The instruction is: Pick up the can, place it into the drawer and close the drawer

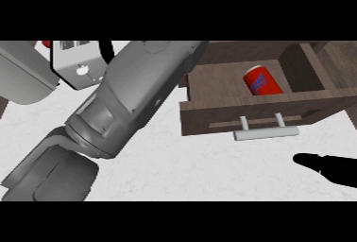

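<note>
The red can sits inside the open drawer at far right, behind the drawer's pale handle. The right hand hovers over the tabletop near the handle, apart from it. Whether it is clenched or released cannot be told. The left forearm crosses the left side, and its hand is out of view.

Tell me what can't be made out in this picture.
Head view:
- Left hand: not seen, past the top edge beyond the left forearm.
- Right hand: cut off by the right edge, its pose unclear.
- Small red thing, top left: cut off by the edge, unidentifiable.
</note>
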Robot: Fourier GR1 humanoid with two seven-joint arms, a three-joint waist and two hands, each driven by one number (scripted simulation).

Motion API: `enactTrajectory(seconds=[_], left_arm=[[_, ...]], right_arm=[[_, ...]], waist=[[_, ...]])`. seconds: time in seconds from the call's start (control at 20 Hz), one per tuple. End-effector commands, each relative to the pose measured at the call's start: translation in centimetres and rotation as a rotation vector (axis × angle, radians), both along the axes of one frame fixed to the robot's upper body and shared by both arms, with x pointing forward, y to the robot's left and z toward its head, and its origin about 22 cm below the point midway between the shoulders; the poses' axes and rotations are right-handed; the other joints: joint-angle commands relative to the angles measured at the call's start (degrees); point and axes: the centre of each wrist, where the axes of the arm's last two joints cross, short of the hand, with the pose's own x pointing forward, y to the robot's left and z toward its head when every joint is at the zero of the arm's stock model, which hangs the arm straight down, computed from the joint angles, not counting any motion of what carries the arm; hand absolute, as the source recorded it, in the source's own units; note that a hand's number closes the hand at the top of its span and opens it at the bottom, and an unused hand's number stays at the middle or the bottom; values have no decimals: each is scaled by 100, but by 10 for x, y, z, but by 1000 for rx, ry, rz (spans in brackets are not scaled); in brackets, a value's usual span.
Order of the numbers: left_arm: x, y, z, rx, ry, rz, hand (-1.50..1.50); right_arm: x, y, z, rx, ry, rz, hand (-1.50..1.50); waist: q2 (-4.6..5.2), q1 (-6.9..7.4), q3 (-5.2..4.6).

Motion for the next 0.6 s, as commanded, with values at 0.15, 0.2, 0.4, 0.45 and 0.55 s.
enactTrajectory(seconds=[0.15,0.2,0.4,0.45,0.55], left_arm=[[2,1,2,-32,-12,-19,-150],[1,-1,4,-12,-37,-13,-150],[3,2,-2,-7,-22,35,-150],[2,1,-2,25,-33,-4,-150],[1,-2,7,14,-36,25,-150]], right_arm=[[28,28,-11,-249,-30,-44,-150],[41,23,-6,-285,-19,-56,-150],[58,30,-38,-394,10,-34,-150],[72,43,-34,-413,8,-71,-150],[77,55,-40,-449,5,-62,-150]], waist=[[-11,222,-6],[-18,245,-5],[-47,270,1],[-56,406,-6],[-72,363,-6]])
